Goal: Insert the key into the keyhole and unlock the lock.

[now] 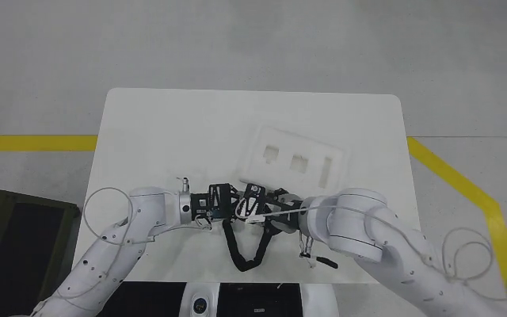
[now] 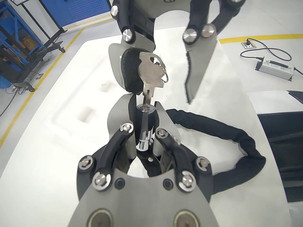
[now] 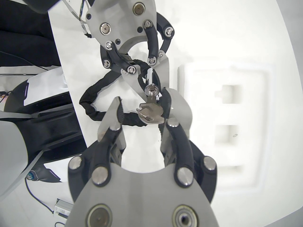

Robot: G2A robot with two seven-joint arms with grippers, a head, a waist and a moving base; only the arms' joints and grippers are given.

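Left hand (image 2: 143, 110) tight on lock (image 2: 145, 131), key (image 2: 151, 72) in keyhole (image 3: 152, 90), right hand (image 3: 142, 99) agape.

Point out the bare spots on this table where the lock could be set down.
Bare table lies between the foam tray and the left edge, and in the strip between tray and far edge. A narrower patch sits between tray and right edge. The near middle is crowded: left gripper, right gripper, key and chain lock meet there.
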